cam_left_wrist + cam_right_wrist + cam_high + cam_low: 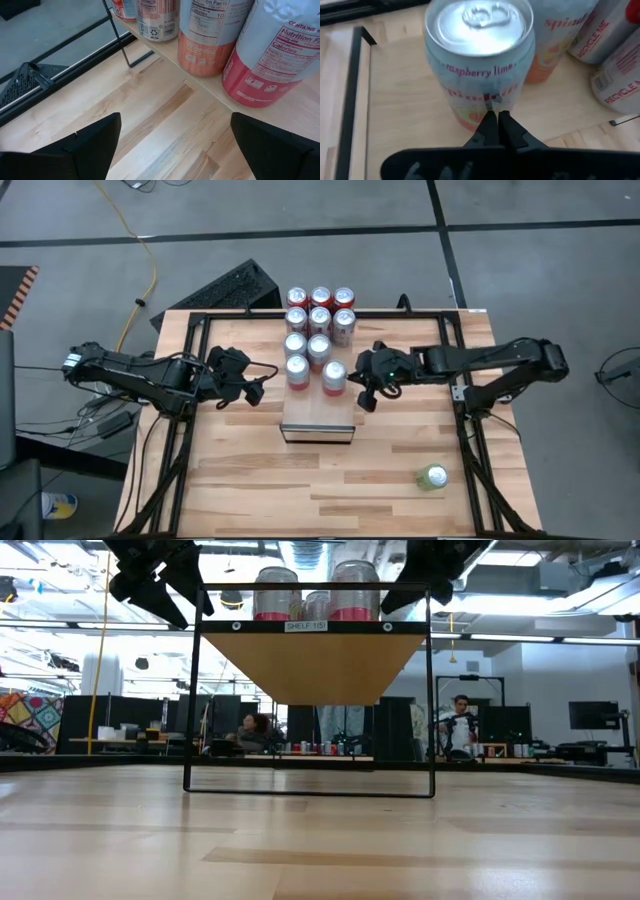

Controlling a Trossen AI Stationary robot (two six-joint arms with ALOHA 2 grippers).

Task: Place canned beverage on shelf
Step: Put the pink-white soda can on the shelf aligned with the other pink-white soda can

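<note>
Shelf: long narrow raised platform with a light wood top and a dark front edge, standing on the wide black-framed wooden tabletop; in the low view it sits on a thin black wire frame with a white label on its front edge.
Cans on shelf: two columns of silver-and-red beverage cans stand upright along the shelf, a third column only at the far end; the front part of the shelf top is bare.
Nearest can: silver can with a pink-red lower band and "raspberry lime" lettering, upright on the shelf at the front of the right-hand column; its pull tab is unopened.
Right gripper: dark two-finger gripper just beside that front can, on the shelf's right side; its fingers are pressed together with nothing between them, tips directly before the can's lower wall; whether they touch it cannot be told.
Left gripper: dark two-finger gripper hangs near the shelf's left side, level with the front cans; its fingers are spread wide and empty.
Loose can: green-topped can standing upright on the tabletop, near the right front corner, well apart from the shelf.
</note>
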